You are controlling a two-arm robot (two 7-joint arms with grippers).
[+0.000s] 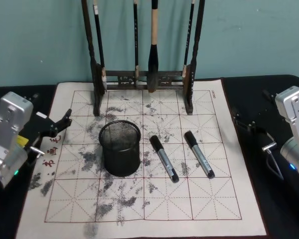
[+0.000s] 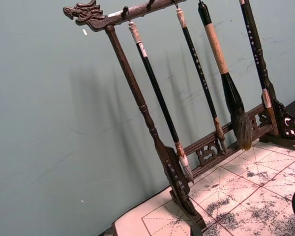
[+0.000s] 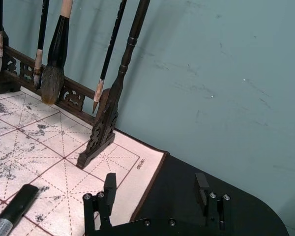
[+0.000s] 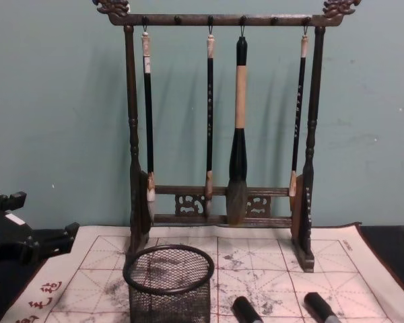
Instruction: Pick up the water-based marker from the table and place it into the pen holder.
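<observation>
Two alike markers with black caps and grey barrels lie on the ink-stained grid mat, one just right of the pen holder, the other further right. Their caps show in the chest view. The pen holder, a black wire-mesh cup, stands upright and empty, left of centre on the mat. My left gripper hovers open at the mat's left edge, apart from everything. My right gripper stands open over the black table beyond the mat's right edge; its fingers are spread wide, one marker's cap off to the side.
A tall dark wooden brush rack with several hanging brushes stands at the back of the mat, against a teal wall. The mat lies on a black table. The mat's front strip holds nothing but ink stains.
</observation>
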